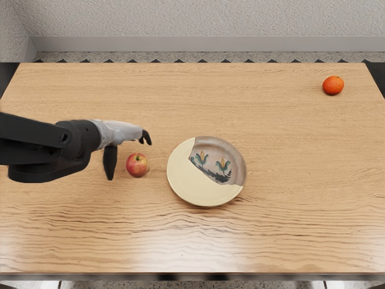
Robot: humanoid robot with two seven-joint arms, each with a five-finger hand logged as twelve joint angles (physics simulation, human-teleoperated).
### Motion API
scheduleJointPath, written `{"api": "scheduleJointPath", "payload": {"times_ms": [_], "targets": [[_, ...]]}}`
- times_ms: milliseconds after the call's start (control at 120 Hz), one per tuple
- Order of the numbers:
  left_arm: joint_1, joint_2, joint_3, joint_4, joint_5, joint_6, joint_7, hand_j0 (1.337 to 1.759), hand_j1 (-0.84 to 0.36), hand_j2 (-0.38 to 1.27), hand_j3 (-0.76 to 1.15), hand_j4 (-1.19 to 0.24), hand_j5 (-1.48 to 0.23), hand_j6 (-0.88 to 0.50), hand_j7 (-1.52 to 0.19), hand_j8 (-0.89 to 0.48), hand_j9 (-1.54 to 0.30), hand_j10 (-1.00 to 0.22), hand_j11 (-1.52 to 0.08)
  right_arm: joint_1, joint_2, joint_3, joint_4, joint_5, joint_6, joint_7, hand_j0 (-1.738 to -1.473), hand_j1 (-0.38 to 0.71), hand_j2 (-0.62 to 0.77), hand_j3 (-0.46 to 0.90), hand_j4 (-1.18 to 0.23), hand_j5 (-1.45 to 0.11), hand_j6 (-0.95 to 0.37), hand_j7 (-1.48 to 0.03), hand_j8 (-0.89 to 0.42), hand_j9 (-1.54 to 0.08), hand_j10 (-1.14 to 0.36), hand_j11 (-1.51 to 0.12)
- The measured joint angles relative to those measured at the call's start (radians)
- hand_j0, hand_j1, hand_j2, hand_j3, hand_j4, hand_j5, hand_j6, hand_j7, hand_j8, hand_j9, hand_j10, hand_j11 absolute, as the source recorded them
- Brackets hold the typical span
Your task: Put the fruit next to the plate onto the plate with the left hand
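Open left hand (120, 137), fingers spread, gripping nothing, just left of red apple (137, 164); apple resting on tabletop (283, 235), just left of plate (180, 180).

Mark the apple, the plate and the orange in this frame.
apple (137, 164): head view, middle of its red skin.
plate (182, 176): head view, bare cream part on its left side.
orange (332, 85): head view, centre of the fruit.
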Motion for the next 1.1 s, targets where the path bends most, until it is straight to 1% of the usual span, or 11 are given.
{"api": "scheduleJointPath", "payload": {"times_ms": [308, 583, 692, 900, 1100], "targets": [[0.014, -0.078, 0.031, 0.017, -0.003, 0.119, 0.000, 1.658, 0.05, 0.05, 0.00, -0.25, -0.32, -0.25, -0.32, -0.25, -0.32, -0.25, -0.32, 0.000, 0.000, 0.000, 0.000, 0.000, 0.000, 0.000, -1.658, -0.31, -0.01, 0.00, -0.03, -0.04, -0.03, -0.04, -0.03, -0.04, -0.03, -0.04], [0.058, -0.137, 0.062, 0.058, -0.005, 0.172, -0.001, 1.658, 0.03, 0.05, 0.00, -0.27, -0.35, -0.27, -0.35, -0.27, -0.35, -0.27, -0.35, 0.000, 0.000, 0.000, 0.000, 0.000, 0.000, 0.000, -1.658, -0.31, -0.01, 0.00, -0.03, -0.04, -0.03, -0.04, -0.03, -0.04, -0.03, -0.04], [0.066, -0.149, 0.069, 0.071, -0.006, 0.177, -0.002, 1.658, -0.01, 0.06, 0.00, -0.30, -0.39, -0.30, -0.39, -0.30, -0.39, -0.30, -0.39, 0.000, 0.000, 0.000, 0.000, 0.000, 0.000, 0.000, -1.658, -0.31, -0.01, 0.00, -0.03, -0.04, -0.03, -0.04, -0.03, -0.04, -0.03, -0.04], [0.084, -0.165, 0.079, 0.083, -0.008, 0.178, -0.003, 1.658, -0.12, 0.08, 0.00, -0.39, -0.51, -0.39, -0.51, -0.39, -0.51, -0.39, -0.51, 0.000, 0.000, 0.000, 0.000, 0.000, 0.000, 0.000, -1.658, -0.31, -0.01, 0.00, -0.03, -0.04, -0.03, -0.04, -0.03, -0.04, -0.03, -0.04], [0.101, -0.186, 0.081, 0.101, -0.007, 0.206, -0.004, 1.658, -0.17, 0.09, 0.00, -0.43, -0.56, -0.43, -0.56, -0.43, -0.56, -0.43, -0.56, 0.000, 0.000, 0.000, 0.000, 0.000, 0.000, 0.000, -1.658, -0.31, -0.01, 0.00, -0.03, -0.04, -0.03, -0.04, -0.03, -0.04, -0.03, -0.04]]}}
